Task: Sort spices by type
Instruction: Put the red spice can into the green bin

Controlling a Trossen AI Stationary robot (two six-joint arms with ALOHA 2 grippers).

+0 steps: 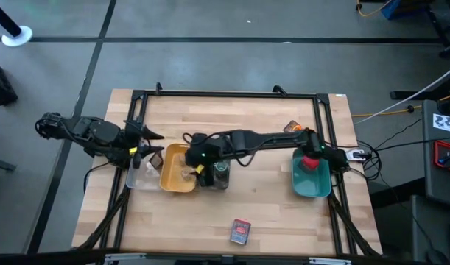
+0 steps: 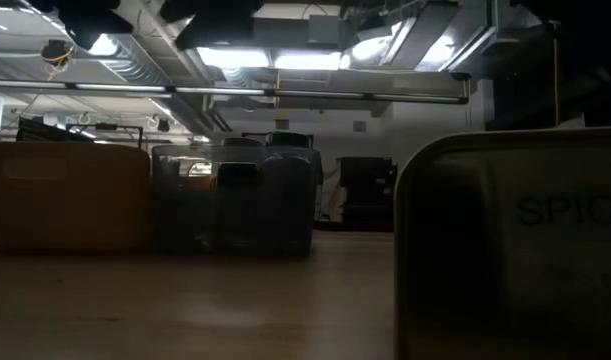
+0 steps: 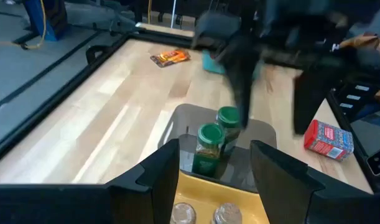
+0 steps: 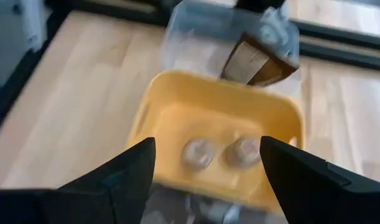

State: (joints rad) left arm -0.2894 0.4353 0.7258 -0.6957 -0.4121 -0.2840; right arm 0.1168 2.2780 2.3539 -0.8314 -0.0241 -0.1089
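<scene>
The bench (image 1: 269,199) carries four trays. Toward its left edge three are set side by side: one clear tray (image 1: 136,180), one yellow tray (image 1: 168,180) and one grey tray (image 1: 223,180). One teal tray (image 1: 298,184) lies by the right edge.

The left gripper (image 1: 147,152) is held over the clear tray; its fingers are seen apart, and nothing is seen between them. The right gripper (image 1: 200,163) is reached across the bench to where the yellow and grey trays meet, with its fingers likewise spread and empty.

Two red boxes are counted: one red box (image 1: 311,163) in the teal tray, and the other red box (image 1: 240,232) loose on the bench by the near edge. It is judged light and stiff, best pinched across its narrow sides.

Two green-lidded jars (image 3: 209,143) stand in the grey tray and two tan-grey jars (image 4: 196,152) in the yellow tray. They are judged hard and smooth, so a grip round the body below the lid is advised.

Two packets are counted: one packet (image 4: 255,62) is tilted in the clear tray, and the second packet (image 1: 292,126) lies flat near the far right corner. It is judged thin and pliable, so an edge would have to be caught.
</scene>
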